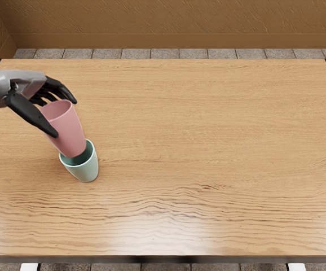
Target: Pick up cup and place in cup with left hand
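Observation:
In the head view my left hand reaches in from the picture's left edge, its thumb on the near side of a pink cup and its other fingers around the far side near the rim. The pink cup is tilted, with its base at the mouth of a mint-green cup and overlapping its opening. How deep the base sits inside cannot be seen. The green cup stands on the wooden table.
The table's far edge runs along a tiled floor, with a brown wall behind it. The near table edge crosses the bottom of the picture.

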Available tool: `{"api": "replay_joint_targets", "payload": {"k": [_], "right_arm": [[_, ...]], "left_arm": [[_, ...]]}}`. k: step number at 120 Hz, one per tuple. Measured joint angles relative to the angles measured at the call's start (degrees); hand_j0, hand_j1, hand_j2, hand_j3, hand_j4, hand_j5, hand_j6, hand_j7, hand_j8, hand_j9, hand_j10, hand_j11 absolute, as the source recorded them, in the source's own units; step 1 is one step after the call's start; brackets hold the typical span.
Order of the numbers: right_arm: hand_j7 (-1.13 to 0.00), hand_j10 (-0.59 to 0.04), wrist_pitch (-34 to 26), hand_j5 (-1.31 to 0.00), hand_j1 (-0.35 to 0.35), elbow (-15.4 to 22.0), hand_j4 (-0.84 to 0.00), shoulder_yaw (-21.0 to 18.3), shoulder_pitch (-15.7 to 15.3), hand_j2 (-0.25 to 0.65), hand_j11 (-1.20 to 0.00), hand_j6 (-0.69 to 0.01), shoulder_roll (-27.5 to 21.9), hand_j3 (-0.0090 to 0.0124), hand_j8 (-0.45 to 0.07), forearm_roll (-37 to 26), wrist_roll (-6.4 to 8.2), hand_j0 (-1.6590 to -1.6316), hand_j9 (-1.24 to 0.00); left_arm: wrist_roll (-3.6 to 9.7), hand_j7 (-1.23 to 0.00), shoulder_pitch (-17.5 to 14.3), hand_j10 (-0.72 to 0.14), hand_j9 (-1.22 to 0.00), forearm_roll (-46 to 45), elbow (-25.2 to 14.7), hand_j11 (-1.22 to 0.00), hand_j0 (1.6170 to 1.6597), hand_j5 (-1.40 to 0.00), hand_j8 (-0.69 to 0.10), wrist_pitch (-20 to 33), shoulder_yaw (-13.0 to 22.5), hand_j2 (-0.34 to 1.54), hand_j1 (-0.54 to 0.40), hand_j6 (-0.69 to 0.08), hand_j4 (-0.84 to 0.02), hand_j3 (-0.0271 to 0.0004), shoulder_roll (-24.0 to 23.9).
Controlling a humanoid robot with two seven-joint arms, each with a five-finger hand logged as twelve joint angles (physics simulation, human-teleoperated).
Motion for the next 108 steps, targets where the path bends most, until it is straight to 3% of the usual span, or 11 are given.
{"api": "replay_joint_targets", "payload": {"k": [76, 92, 108], "right_arm": [[-0.02, -0.015, 0.0, -0.02, -0.331, 0.0, -0.015, 0.0, 0.0, -0.003, -0.02, -0.015, 0.0, 0.0000, -0.015, 0.0, 0.00, -1.6581, -0.02], [-0.02, -0.015, 0.0, -0.02, -0.331, 0.0, -0.015, 0.0, 0.0, -0.003, -0.02, -0.015, 0.0, 0.0000, -0.015, 0.0, 0.00, -1.6581, -0.02], [-0.02, -0.015, 0.0, -0.02, -0.331, 0.0, -0.015, 0.0, 0.0, -0.003, -0.02, -0.015, 0.0, 0.0000, -0.015, 0.0, 0.00, -1.6581, -0.02]], "left_arm": [[0.11, -0.75, 0.8, -0.322, -0.74, 0.0, -0.1, -0.72, 1.6529, -0.74, -0.210, -0.1, 0.1, 0.12, -0.132, -0.247, -0.427, 0.0000, 0.6], [0.12, -0.70, 0.8, -0.342, -0.70, 0.0, -0.1, -0.68, 1.6537, -0.70, -0.232, 0.1, 0.0, 0.11, -0.121, -0.271, -0.450, 0.0000, 0.3], [0.13, -0.57, 0.8, -0.343, -0.57, 0.1, -0.1, -0.56, 1.6557, -0.57, -0.262, 0.1, 0.0, 0.09, -0.081, -0.298, -0.476, 0.0000, 0.0]]}}
